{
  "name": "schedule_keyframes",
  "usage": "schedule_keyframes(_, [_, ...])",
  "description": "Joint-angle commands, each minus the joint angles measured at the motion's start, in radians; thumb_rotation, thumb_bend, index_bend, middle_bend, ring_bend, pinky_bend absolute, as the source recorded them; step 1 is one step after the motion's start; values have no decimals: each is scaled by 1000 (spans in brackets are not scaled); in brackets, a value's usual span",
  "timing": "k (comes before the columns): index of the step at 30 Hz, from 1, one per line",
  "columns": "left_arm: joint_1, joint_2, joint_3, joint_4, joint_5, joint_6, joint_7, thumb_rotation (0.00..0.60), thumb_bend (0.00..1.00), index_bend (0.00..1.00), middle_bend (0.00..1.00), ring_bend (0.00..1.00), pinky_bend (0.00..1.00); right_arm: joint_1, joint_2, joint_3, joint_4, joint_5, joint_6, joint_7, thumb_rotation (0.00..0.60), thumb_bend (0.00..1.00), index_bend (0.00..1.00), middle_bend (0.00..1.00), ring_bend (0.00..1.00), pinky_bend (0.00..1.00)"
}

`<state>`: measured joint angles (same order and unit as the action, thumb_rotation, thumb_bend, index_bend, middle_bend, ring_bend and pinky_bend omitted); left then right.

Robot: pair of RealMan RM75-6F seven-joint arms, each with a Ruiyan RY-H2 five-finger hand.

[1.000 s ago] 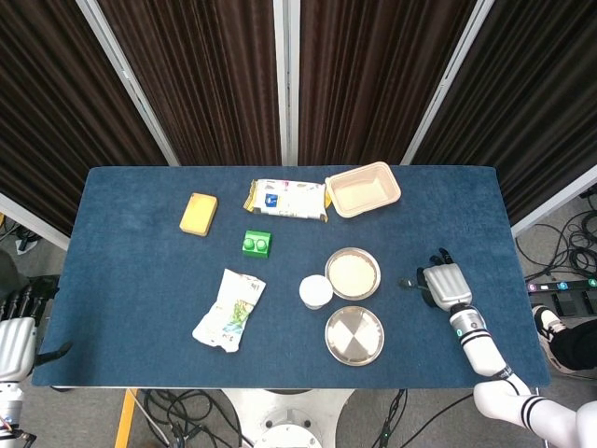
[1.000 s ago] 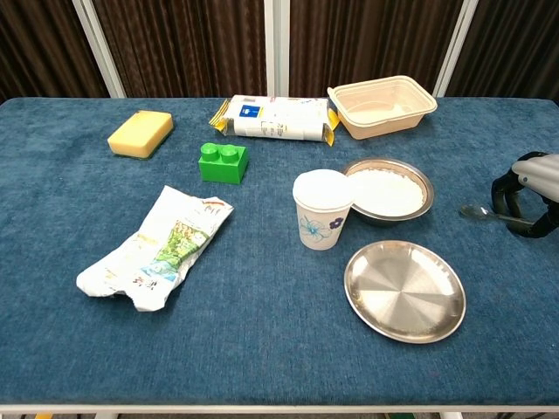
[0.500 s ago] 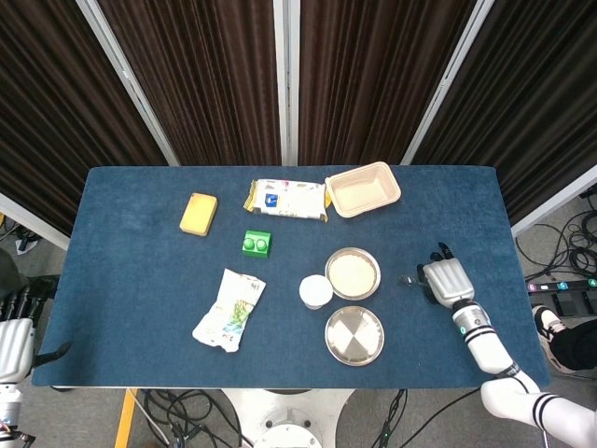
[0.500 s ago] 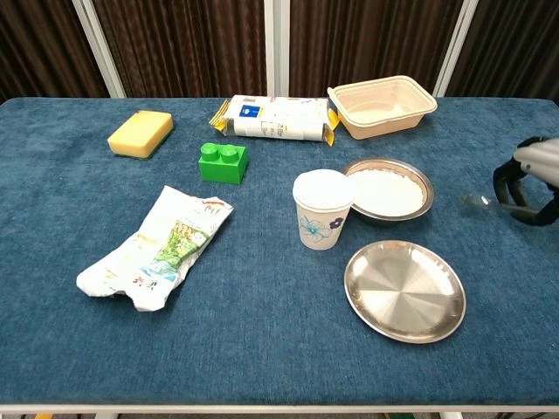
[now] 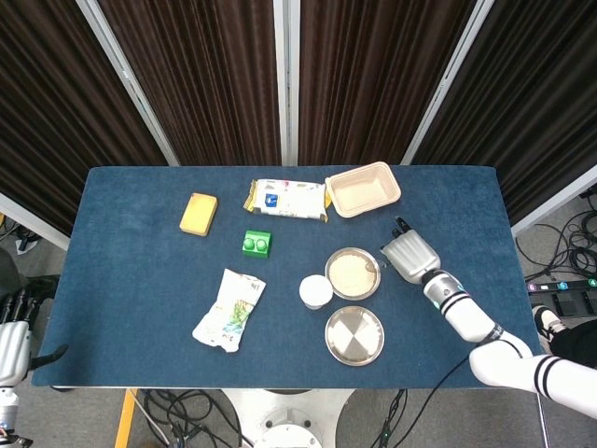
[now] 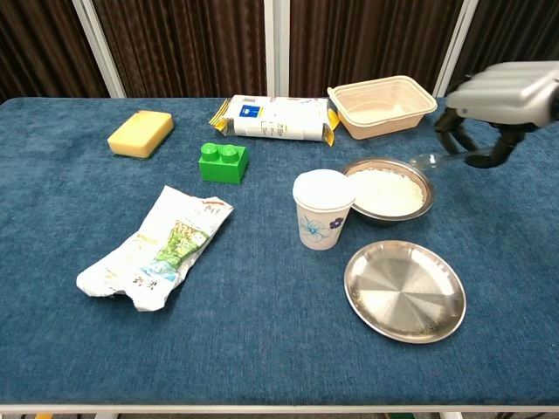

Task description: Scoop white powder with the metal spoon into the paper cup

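Since the earlier frames the right hand has been raised from the table at the right edge and carried left and farther, so that it is now held above the right rim of the powder bowl; the spoon has been lifted with it and is seen grasped under the curled fingers, its bowl end projecting left toward the powder. This is judged to mean that pickup is done and the scoop itself is next, the spoon needing to be lowered and dipped. Nearest, an empty steel plate is seen at the right, and a crumpled packet lies to the left. Just beyond the plate, the cup is stood upright, just left of the bowl and close to its rim; nothing can be seen inside it. Farther back a green block and a yellow sponge are placed at the left, with a white pouch and a beige tray along the far side. The left hand is glimpsed only at the frame edge in the head view, and it is open and empty.
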<state>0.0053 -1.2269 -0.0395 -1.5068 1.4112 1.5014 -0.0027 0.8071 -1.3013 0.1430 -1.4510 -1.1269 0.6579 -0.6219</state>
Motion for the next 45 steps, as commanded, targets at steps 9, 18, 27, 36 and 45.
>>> schedule_keyframes(9, [3, -7, 0, 13, 0, -2, -16, 600, 165, 233, 137, 71, 48, 236, -101, -128, 19, 346, -11, -374, 600, 365, 601, 592, 229, 69])
schedule_keyframes(18, [7, -17, 0, 29, -1, -2, -32, 600, 164, 233, 137, 71, 48, 333, -163, -200, 33, 505, 65, -495, 600, 366, 604, 592, 229, 66])
schedule_keyframes(27, [13, -24, 3, 39, -2, -2, -43, 600, 164, 233, 137, 71, 48, 382, -212, -229, 54, 530, 98, -518, 600, 365, 604, 592, 229, 56])
schedule_keyframes(36, [16, -24, 3, 44, 2, 0, -49, 600, 164, 233, 137, 71, 47, 340, -203, -222, 40, 440, 138, -385, 600, 365, 606, 592, 230, 53])
schedule_keyframes(45, [14, -21, 0, 37, 10, 5, -43, 600, 164, 233, 137, 71, 47, 201, -204, -211, 91, 249, 169, -92, 600, 365, 609, 592, 235, 53])
